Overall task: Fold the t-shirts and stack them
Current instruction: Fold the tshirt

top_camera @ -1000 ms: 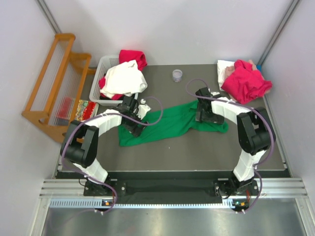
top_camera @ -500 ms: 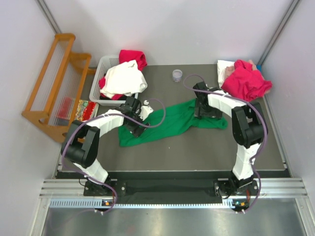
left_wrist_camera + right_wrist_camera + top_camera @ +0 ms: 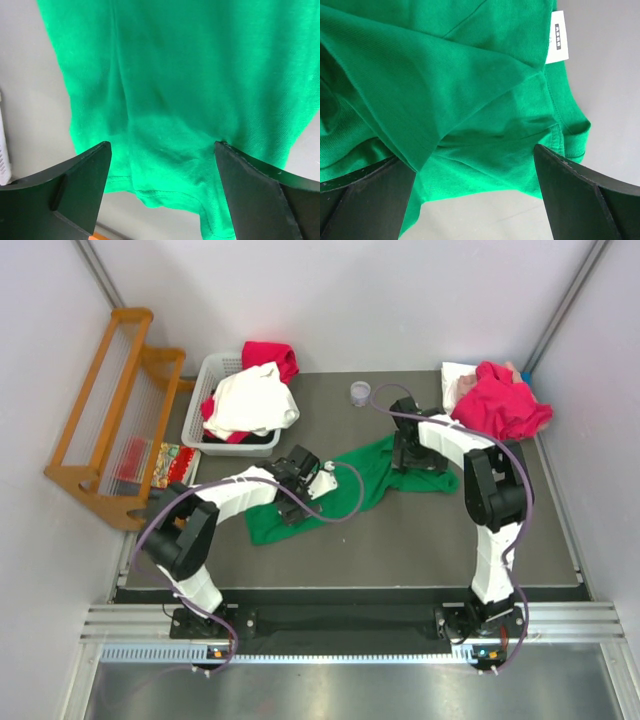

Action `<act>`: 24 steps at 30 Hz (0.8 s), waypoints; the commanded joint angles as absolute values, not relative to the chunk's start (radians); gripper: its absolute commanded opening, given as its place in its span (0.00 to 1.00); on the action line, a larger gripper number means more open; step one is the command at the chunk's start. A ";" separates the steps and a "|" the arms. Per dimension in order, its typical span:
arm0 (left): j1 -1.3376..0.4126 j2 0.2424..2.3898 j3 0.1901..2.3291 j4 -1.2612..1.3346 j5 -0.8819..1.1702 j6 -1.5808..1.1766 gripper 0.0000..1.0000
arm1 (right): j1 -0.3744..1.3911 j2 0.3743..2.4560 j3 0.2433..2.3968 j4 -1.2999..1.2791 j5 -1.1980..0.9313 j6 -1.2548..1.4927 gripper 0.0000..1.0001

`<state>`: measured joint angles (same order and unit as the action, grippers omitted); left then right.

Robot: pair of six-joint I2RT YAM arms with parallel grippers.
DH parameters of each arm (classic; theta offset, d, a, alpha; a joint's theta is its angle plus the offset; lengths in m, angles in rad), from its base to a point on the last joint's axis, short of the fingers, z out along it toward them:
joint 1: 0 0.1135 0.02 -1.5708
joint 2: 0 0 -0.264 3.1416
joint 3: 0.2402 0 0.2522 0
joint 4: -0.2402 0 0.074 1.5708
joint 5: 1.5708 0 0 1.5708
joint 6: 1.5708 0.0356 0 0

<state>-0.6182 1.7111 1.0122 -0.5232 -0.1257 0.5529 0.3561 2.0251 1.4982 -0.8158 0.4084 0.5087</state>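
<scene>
A bright green t-shirt (image 3: 368,483) lies crumpled in a long strip across the middle of the dark table (image 3: 400,540). My left gripper (image 3: 293,502) hangs over its left part, open. In the left wrist view the shirt (image 3: 190,75) and its stitched hem fill the gap between the two black fingers (image 3: 80,185). My right gripper (image 3: 408,460) is over the shirt's right end, also open. There the green folds (image 3: 445,75) and a white label (image 3: 555,42) show. A magenta-red t-shirt (image 3: 500,402) lies heaped on white cloth (image 3: 456,380) at the back right.
A white plastic basket (image 3: 208,380) at the back left holds a white shirt (image 3: 250,400) and a red one (image 3: 270,355). A small clear cup (image 3: 360,393) stands at the table's far edge. A wooden rack (image 3: 105,410) stands on the table at its left edge.
My left gripper has moved right along the green shirt, and that end of the cloth shifted with it. The right gripper has moved slightly toward the far edge.
</scene>
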 commanded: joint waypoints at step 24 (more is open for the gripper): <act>-1.014 2.002 1.169 -0.867 0.420 0.551 0.99 | 0.334 2.325 1.971 -0.798 0.296 0.400 1.00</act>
